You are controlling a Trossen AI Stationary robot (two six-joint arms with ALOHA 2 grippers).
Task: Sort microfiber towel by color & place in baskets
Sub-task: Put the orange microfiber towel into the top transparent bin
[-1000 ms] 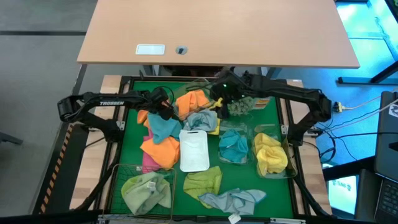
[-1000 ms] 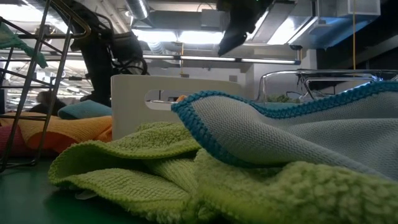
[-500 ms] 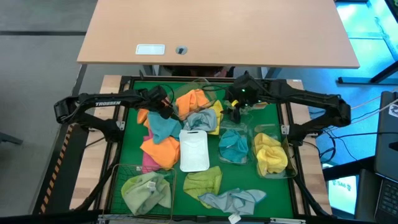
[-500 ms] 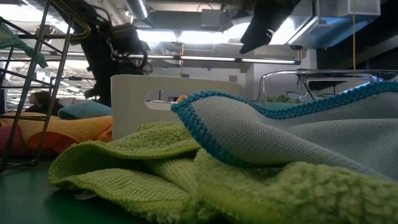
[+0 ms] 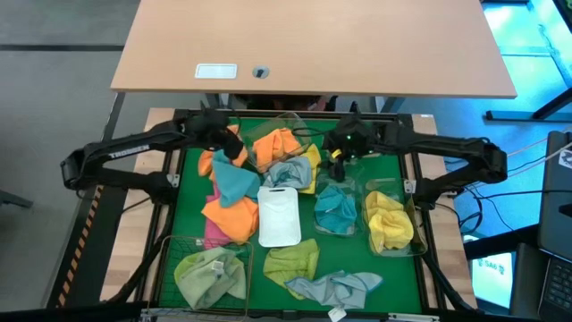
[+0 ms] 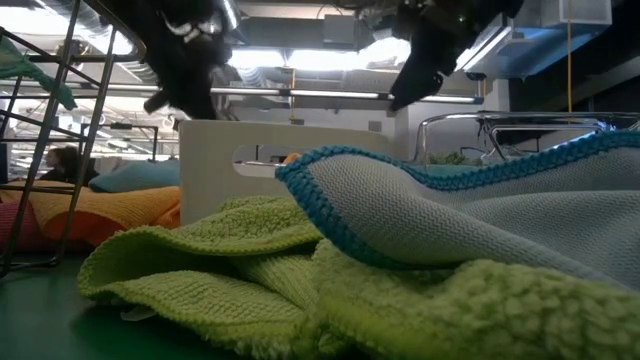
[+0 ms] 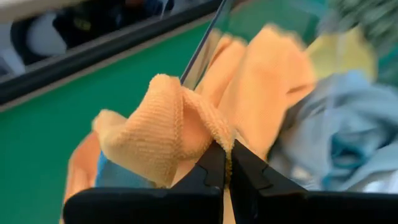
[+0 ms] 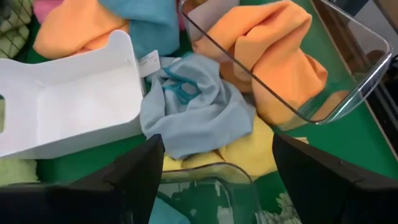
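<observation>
Microfiber towels lie heaped on the green mat. My left gripper (image 5: 230, 148) is shut on an orange towel (image 5: 208, 165) at the pile's far left, beside a teal towel (image 5: 235, 183). My right gripper (image 5: 338, 156) hangs open and holds nothing, by the far end of the teal towel's tub, to the right of a pale blue towel (image 8: 196, 106) that lies on a yellow one (image 8: 249, 149). A clear tub (image 8: 348, 81) at the far side holds an orange towel (image 5: 277, 143). Other clear tubs hold a teal towel (image 5: 335, 210) and a yellow towel (image 5: 389, 222). A wire basket (image 5: 179, 246) holds a pale green towel (image 5: 213, 273). My left gripper pinches a bunched fold of the orange towel (image 7: 208, 134) between its two shut fingers (image 7: 211, 168). The fold stands up past the fingertips. The rest of the cloth (image 7: 81, 171) trails down toward the pile; I cannot tell whether it is clear of it.
An empty white tray (image 5: 279, 215) stands mid-table. More towels lie near it: orange (image 5: 231, 219), pink (image 5: 214, 237), lime green (image 5: 293, 259) and pale blue (image 5: 335, 286). A wooden desk (image 5: 313, 45) stands beyond the far edge.
My left gripper has risen and gone a little toward the far left. My right gripper has gone from the far tub toward the table's right edge and now hangs to the right of the pale blue towel, by the far end of the teal towel's tub.
</observation>
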